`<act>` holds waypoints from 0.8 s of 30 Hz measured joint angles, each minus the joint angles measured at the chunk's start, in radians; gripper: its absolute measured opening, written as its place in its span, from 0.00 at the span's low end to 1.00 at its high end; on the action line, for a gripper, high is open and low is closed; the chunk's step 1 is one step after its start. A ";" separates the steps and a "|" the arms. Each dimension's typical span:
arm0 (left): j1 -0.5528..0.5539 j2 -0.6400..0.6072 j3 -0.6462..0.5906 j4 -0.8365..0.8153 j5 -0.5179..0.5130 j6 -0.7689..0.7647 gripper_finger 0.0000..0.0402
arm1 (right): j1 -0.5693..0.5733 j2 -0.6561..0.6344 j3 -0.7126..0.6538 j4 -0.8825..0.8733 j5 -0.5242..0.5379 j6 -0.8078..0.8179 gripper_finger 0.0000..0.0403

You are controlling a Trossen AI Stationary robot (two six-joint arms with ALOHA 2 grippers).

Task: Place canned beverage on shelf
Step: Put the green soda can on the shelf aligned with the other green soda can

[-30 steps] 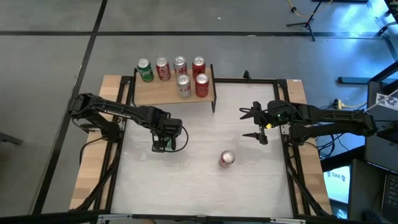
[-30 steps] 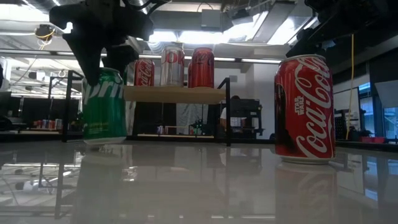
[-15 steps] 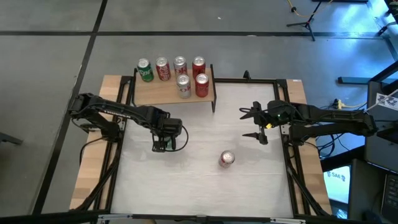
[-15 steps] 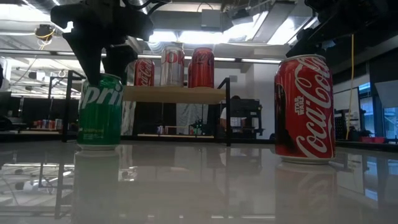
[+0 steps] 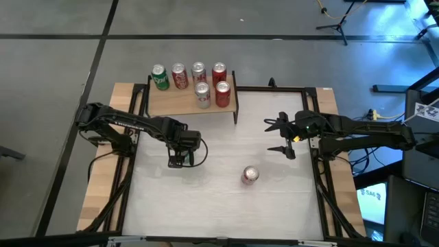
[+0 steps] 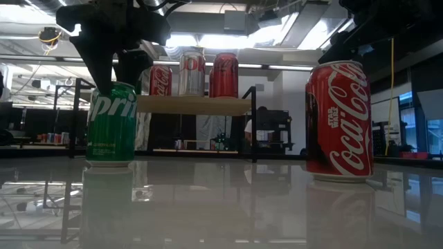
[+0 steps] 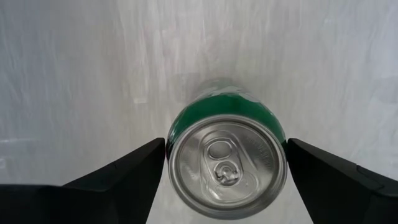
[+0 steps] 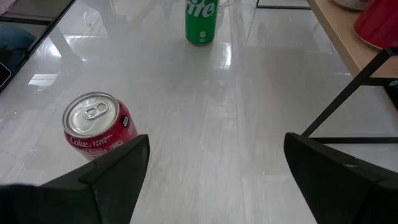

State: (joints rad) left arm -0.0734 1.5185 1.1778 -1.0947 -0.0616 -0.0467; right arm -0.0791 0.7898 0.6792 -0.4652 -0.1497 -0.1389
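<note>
A green canned beverage [image 6: 111, 124] stands upright on the white table, its base flat on the top. My left gripper [image 5: 180, 161] hangs over it, pointing straight down and open, one finger on each side of the can's top [image 7: 227, 165]. A red cola can [image 5: 250, 175] stands upright to the right, nearer the front edge. My right gripper [image 5: 281, 137] waits open at the table's right, above the surface and holding nothing. The shelf [image 5: 175, 104], a light-wood board on black legs, stands at the far left with several cans on it. My left gripper comes at the green can from above, its fingers [image 7: 134, 177] close beside the can's upper wall on two opposite sides. Only a hairline shows between them and the rim, and I cannot tell whether they touch. The can stands on the table.
The shelf's cans [image 5: 199, 82] fill its far row and right side; bare board remains at its near left. Black frame rails [image 5: 274, 88] run along the table's far and side edges. Open tabletop lies between the two standing cans.
The green can was tipped and slightly raised under my left gripper a second ago. It has come down flat on the table, a little toward the left edge, with its label turned. Both arms have kept still.
</note>
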 joint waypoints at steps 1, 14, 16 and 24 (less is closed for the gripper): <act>0.000 0.000 0.000 0.000 0.000 0.001 0.80 | 0.000 0.000 0.000 0.000 0.000 0.000 0.91; 0.000 0.000 0.000 0.005 -0.007 -0.049 0.80 | 0.000 0.000 0.000 0.000 0.000 0.000 0.91; 0.000 0.000 0.000 0.008 -0.007 -0.056 0.80 | 0.000 0.000 0.000 0.000 0.000 0.000 0.91; 0.000 0.000 0.000 0.008 -0.006 -0.056 0.80 | 0.000 0.000 0.000 -0.001 0.000 0.000 0.91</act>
State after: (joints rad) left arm -0.0731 1.5185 1.1778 -1.0866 -0.0678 -0.1032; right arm -0.0788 0.7898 0.6792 -0.4660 -0.1500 -0.1387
